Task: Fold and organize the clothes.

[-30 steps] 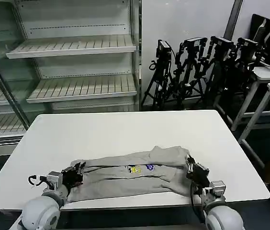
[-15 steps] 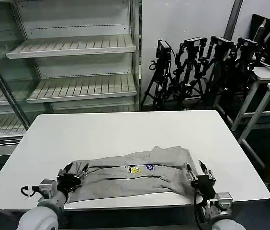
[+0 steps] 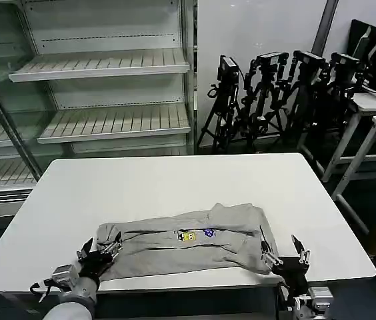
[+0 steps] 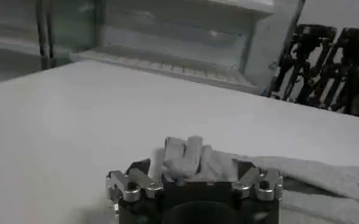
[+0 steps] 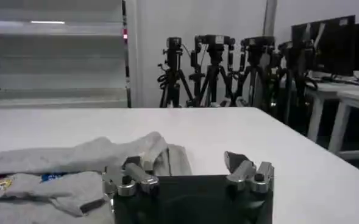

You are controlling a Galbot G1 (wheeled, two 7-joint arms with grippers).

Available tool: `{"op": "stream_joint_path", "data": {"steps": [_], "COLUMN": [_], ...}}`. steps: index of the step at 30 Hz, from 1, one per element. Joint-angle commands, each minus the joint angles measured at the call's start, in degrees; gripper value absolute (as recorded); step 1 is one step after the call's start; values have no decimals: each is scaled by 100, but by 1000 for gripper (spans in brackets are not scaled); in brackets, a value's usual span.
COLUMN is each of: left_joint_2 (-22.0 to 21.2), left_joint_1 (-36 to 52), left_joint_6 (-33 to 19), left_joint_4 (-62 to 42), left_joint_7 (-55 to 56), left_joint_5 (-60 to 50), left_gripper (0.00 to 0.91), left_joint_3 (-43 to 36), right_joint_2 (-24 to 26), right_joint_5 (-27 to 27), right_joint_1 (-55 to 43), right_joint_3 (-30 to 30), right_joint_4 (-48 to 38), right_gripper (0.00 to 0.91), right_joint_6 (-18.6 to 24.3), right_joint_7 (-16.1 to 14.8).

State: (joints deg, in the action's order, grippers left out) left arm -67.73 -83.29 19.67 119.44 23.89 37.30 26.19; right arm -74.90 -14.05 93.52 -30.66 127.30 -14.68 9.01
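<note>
From the head camera, a light grey shirt [image 3: 187,241] with a small multicolour chest print lies folded into a long band across the near part of a white table [image 3: 175,180], close to the front edge. The left gripper [image 3: 99,254] sits at the shirt's left end and the right gripper [image 3: 283,254] at its right end; a second ago both were further in over the cloth, and they have since drawn back toward the robot. Both sets of fingers are spread apart the left with the shirt's bunched end between them, the right with nothing. Empty shelving and camera tripods stand behind the table. From the left wrist camera, the left gripper [image 4: 194,182] has its fingers wide, and a bunched end of the shirt [image 4: 188,157] lies between them, not pinched. From the right wrist camera, the right gripper [image 5: 188,173] is likewise wide open and empty, with the shirt [image 5: 63,161] lying beside and beyond one finger. The release suggests one fold has been completed and laid down, with the next fold not yet begun.
</note>
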Motion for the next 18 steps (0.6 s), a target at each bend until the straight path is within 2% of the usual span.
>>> {"op": "stream_joint_path", "data": {"steps": [1, 3, 18], "left_joint_2": [-457, -464, -393], "left_joint_1": [38, -2, -41], "left_joint_6": [-333, -392, -632], "left_joint_4": [-440, -434, -90], "left_joint_7": [148, 127, 36], "left_joint_5": [92, 72, 430], "left_gripper": [30, 10, 20], "left_joint_3": [-184, -225, -64], "right_joint_2": [-136, -159, -308], "right_joint_5": [61, 67, 104], "right_joint_1": [231, 256, 314], "right_joint_3": [-53, -47, 61], "right_joint_4": [162, 192, 331], "right_gripper": [907, 907, 907], "right_joint_6": [31, 37, 66], "right_joint_7": [18, 19, 84]}}
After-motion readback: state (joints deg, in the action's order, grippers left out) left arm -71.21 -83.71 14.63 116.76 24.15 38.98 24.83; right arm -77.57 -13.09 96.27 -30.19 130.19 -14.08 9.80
